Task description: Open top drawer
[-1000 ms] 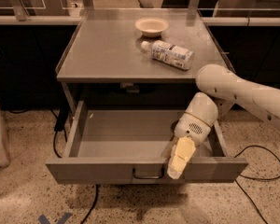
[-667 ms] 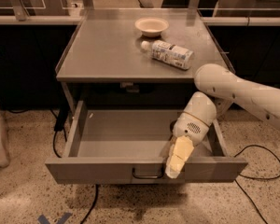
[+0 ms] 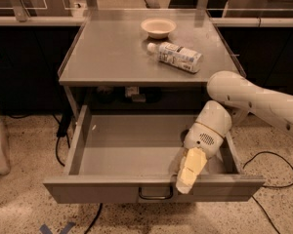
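Observation:
The top drawer (image 3: 88,189) is a wide grey metal drawer, pulled far out from under the grey table, its inside bare. A small dark wire handle (image 3: 155,195) sits at the centre of its flat front. My gripper (image 3: 185,183) hangs from the white arm (image 3: 254,99) coming in from the right. Its pale tip rests over the drawer's front rim, just right of the handle.
On the table top (image 3: 107,52) lie a white bowl (image 3: 158,27) and a plastic bottle (image 3: 176,56) on its side. Black cables (image 3: 63,130) run down on the left and on the floor at right. Dark cabinets stand behind.
The gripper has shifted very slightly outward together with the drawer's front. The drawer stays pulled out.

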